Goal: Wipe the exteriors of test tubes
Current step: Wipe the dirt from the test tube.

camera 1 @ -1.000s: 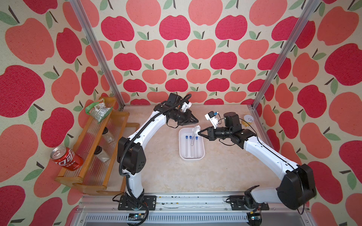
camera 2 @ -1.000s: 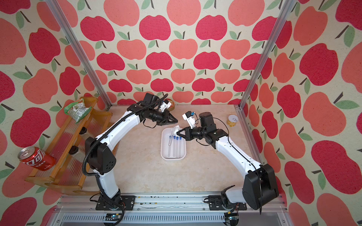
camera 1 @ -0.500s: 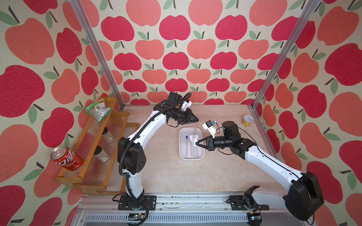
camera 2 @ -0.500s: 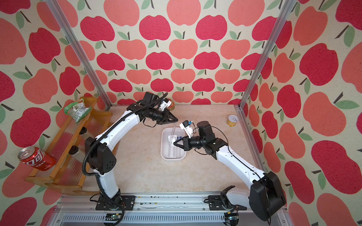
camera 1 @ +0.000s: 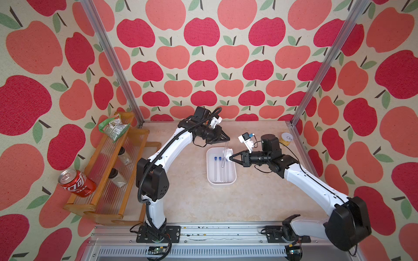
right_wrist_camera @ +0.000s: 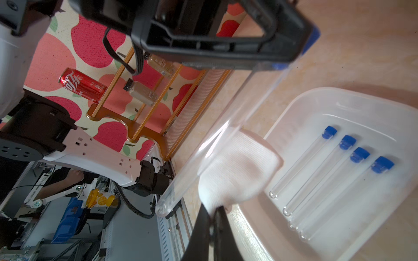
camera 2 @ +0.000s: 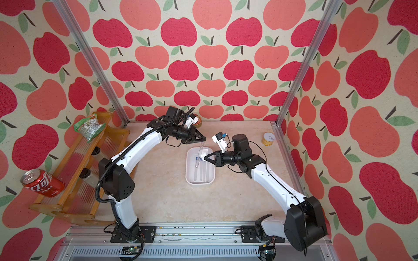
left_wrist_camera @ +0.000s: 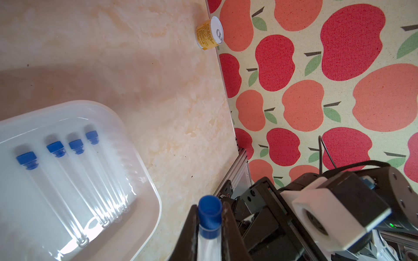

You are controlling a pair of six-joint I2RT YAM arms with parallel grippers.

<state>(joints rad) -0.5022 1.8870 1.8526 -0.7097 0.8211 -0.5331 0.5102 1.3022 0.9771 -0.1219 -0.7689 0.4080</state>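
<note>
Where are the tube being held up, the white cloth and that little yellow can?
held test tube (right_wrist_camera: 248, 101), right wrist view, clear mid-body.
white cloth (right_wrist_camera: 239, 171), right wrist view, its centre.
yellow can (left_wrist_camera: 204, 37), left wrist view, labelled side.

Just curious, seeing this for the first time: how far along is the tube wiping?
Done: can't tell; nothing marks wiped tubes. In hand: left gripper holds one tube by its cap end, right gripper holds a cloth against it. Left: possibly the four tubes lying in the tray.

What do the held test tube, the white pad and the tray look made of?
Held test tube: clear glass or hard plastic, glossy; background shows through, bright glints.
White pad: soft woven cloth or gauze, matte; fine ribbed weave, folded edges.
Tray: white, slightly translucent plastic, smooth satin; rounded moulded corners.
</note>
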